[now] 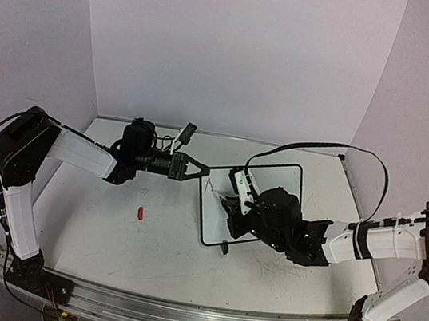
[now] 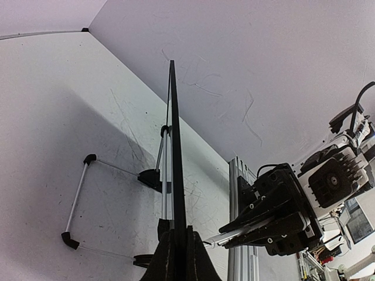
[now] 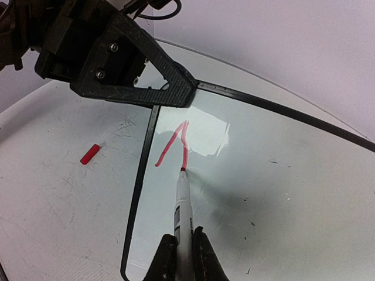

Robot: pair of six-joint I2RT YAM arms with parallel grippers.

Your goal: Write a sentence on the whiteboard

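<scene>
The whiteboard (image 1: 276, 179) lies on the table with its black frame. My left gripper (image 1: 201, 169) is shut on its far left edge, seen edge-on in the left wrist view (image 2: 174, 146) between my fingers (image 2: 179, 240). My right gripper (image 3: 185, 243) is shut on a white marker (image 3: 183, 199). The marker's red tip touches the board (image 3: 263, 193) at the end of two red strokes (image 3: 170, 146) that meet at the top. The right gripper (image 1: 228, 203) hovers over the board's left part. The left gripper also shows in the right wrist view (image 3: 176, 93).
A red marker cap (image 1: 141, 213) lies on the tabletop left of the board, also in the right wrist view (image 3: 89, 154). A small black-and-white camera (image 1: 187, 134) sits on the left arm's wrist. The right arm's cable (image 1: 322, 144) arcs over the board. White walls enclose the table.
</scene>
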